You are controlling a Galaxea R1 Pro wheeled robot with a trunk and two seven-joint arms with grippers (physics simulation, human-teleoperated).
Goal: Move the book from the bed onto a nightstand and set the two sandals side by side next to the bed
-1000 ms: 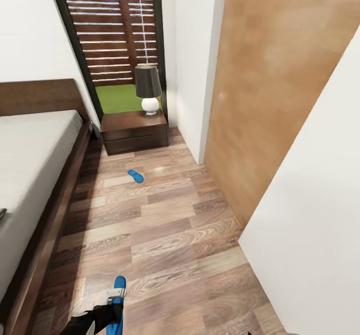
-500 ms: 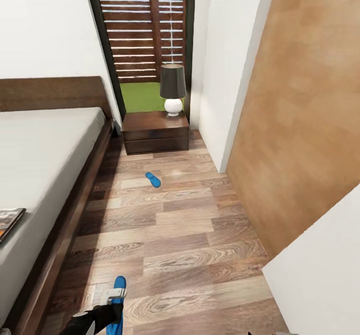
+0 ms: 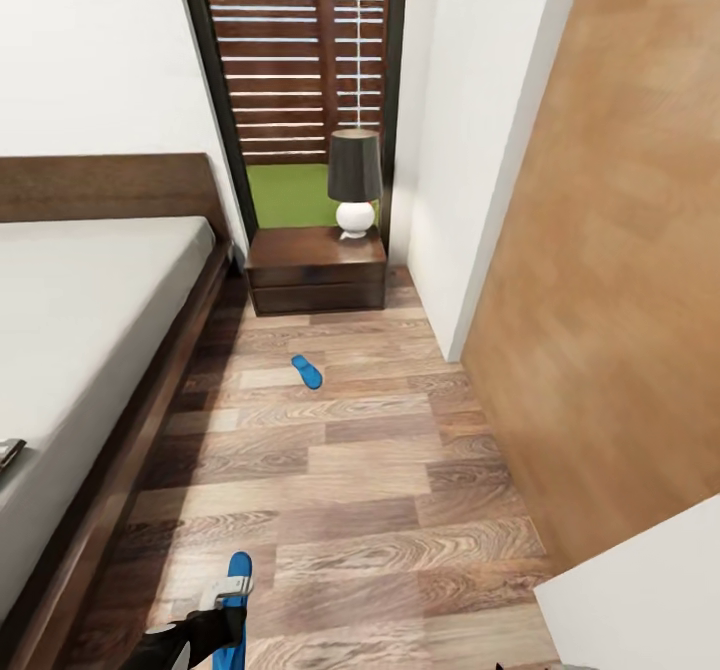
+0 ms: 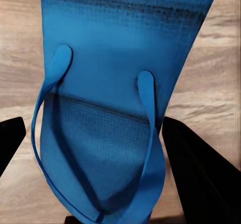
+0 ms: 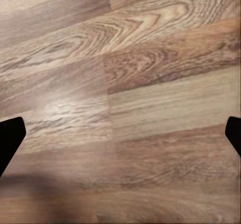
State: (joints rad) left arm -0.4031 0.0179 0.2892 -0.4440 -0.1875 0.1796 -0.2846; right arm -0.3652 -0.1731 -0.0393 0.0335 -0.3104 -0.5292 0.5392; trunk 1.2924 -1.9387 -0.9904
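Dangling lengthwise from the closed left gripper point(image 3: 232, 590), one blue sandal point(image 4: 118, 98); right gripper point(image 5: 120, 133) spread, empty.

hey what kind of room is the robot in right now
Most likely a bedroom: a large bed with a wooden headboard runs along one wall, and a nightstand carrying a table lamp sits beside it on wood-plank flooring.

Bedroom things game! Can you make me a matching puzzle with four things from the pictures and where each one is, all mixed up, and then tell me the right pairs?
Things:
1. lamp
2. book
3. far sandal
4. near sandal

Places:
A. on the bed
B. in the left gripper
C. on the nightstand
D. on the floor, in front of the nightstand

Pairs: 1-C, 2-A, 3-D, 4-B
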